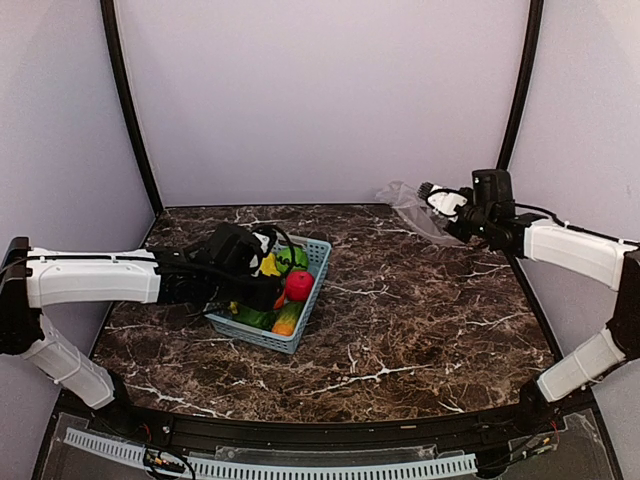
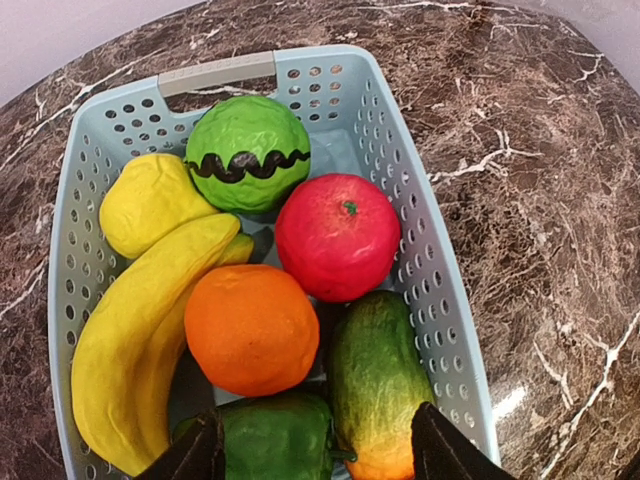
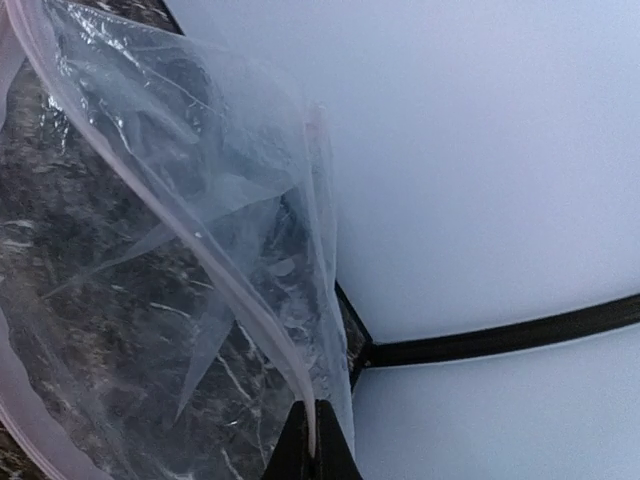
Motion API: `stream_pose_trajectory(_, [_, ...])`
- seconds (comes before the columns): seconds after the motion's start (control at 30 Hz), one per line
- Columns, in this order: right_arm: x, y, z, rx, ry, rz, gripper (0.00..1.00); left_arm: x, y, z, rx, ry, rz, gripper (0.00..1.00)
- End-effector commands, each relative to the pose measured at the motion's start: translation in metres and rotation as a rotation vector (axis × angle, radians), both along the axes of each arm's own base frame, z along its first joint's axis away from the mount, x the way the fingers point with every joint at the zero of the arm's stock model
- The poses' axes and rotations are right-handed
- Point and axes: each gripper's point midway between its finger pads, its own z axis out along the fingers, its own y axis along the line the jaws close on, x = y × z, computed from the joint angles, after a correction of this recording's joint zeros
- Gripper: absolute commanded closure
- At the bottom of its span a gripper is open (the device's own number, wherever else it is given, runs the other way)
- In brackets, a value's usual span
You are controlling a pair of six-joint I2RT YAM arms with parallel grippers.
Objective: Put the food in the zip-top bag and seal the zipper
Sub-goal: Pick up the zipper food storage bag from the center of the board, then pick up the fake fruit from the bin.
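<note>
Black housing of the left gripper (image 1: 262, 268) covers the near-left half of the light blue basket (image 1: 300, 335) in the overhead view, so only scraps of the food show there. The left arm reaches level from the left edge, its wrist bent down over the basket. The left wrist view shows its fingers (image 2: 190, 455) spread wide and touching nothing, with only the tips in frame.

Between those tips the green pepper (image 2: 275, 440) is cut off by the bottom edge. Above it lie the banana (image 2: 140, 340), lemon (image 2: 145, 200), striped melon (image 2: 248, 150), orange (image 2: 250, 328), pink-red ball (image 2: 337, 235) and a green fruit fading to orange (image 2: 375, 385), all inside the basket.

Far right, at the table's (image 1: 420, 320) back corner, the right arm stretches up and inward. The right gripper (image 1: 445, 205) is pressed together on the zip-top bag (image 1: 405, 205), which is faint against the wall. Close up, its fingertips pinch the zipper (image 3: 195, 240) strip, and the bag runs out of frame. The slider cannot be picked out.
</note>
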Motion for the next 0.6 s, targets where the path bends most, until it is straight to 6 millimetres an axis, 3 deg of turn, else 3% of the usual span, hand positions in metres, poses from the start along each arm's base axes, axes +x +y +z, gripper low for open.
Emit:
stream_pose_trajectory(0.0, [0.031,-0.066,0.069,0.114,-0.109,-0.227,1.0,-0.002,0.01,0.007,0.0,0.054,0.011,0.37])
stream_pose_trajectory(0.07, [0.03,-0.074,0.095,0.13,-0.164,-0.252,1.0,-0.001,0.009,0.006,0.015,0.076,0.002,0.37])
stream_pose_trajectory(0.13, [0.021,-0.059,0.094,0.165,-0.135,-0.206,1.0,0.002,0.009,0.005,0.042,0.091,-0.002,0.35])
stream_pose_trajectory(0.2, [0.01,-0.037,0.07,0.183,-0.053,-0.151,1.0,0.005,0.008,0.004,0.062,0.11,-0.002,0.34])
stream_pose_trajectory(0.37, [-0.024,0.022,-0.027,0.225,0.251,-0.01,1.0,0.019,0.009,-0.006,0.09,0.174,0.012,0.29])
stream_pose_trajectory(0.4, [-0.029,0.029,-0.038,0.251,0.307,0.008,1.0,0.018,0.009,-0.009,0.089,0.199,0.006,0.25])
stream_pose_trajectory(0.43, [-0.033,0.035,-0.047,0.289,0.359,0.012,1.0,0.021,0.008,-0.01,0.088,0.21,0.01,0.09])
stream_pose_trajectory(0.57, [-0.053,0.059,-0.057,0.381,0.48,0.112,1.0,0.022,0.005,-0.021,0.116,0.267,0.004,0.01])
